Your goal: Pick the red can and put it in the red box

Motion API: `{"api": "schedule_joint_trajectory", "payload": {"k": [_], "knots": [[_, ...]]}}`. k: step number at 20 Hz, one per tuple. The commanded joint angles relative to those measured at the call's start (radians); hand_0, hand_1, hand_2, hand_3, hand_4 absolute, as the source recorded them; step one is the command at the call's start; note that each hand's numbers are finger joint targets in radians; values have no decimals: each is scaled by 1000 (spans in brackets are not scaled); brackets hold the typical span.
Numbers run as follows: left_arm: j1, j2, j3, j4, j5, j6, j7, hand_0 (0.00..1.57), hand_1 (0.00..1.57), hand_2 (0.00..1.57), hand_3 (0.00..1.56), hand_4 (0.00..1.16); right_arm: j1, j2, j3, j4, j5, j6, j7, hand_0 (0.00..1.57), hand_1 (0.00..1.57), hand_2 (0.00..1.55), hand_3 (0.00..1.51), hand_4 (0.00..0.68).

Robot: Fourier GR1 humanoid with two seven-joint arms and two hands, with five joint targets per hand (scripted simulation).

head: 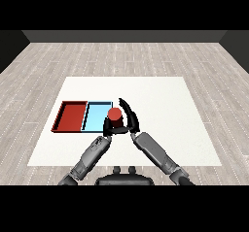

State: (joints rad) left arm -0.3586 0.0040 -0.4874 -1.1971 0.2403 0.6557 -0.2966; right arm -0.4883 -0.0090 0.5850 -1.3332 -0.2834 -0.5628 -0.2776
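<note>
The red can [115, 116] stands upright at the right edge of the light blue tray [96, 115], its round top facing me. My right hand [130, 117] curls round it from the right, with the fingers reaching up behind it. My left hand [108, 127] sits just below and left of the can, close against its base, and its fingers are hard to make out. The red tray [71, 115] lies left of the blue one with nothing in it. I cannot tell whether the can rests on the table or hangs above it.
The two trays lie side by side at the left of the white table [160, 105]. Both forearms come in from the lower left and lower right and meet near the can. A wooden floor surrounds the table.
</note>
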Motion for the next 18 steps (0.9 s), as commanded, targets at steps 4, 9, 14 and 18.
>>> {"api": "schedule_joint_trajectory", "payload": {"k": [4,9,14,18], "knots": [[52,-4,28,34,8,-33,-75,1571,1571,1571,1496,1142,65,-47,-110,-119,40,43,11,0,0,0,0,0],[-16,30,99,68,-24,-44,-49,1571,1571,1571,1482,1138,142,-128,-173,-313,21,59,50,0,0,0,0,0],[-13,189,159,17,-60,-52,-2,1571,1571,1571,1472,1134,292,-194,-242,-361,-23,115,-10,0,0,0,0,0],[24,324,216,-34,-55,-92,33,1571,1571,1568,1467,1116,439,-282,-304,-419,-40,134,-13,0,0,0,0,0]]}}
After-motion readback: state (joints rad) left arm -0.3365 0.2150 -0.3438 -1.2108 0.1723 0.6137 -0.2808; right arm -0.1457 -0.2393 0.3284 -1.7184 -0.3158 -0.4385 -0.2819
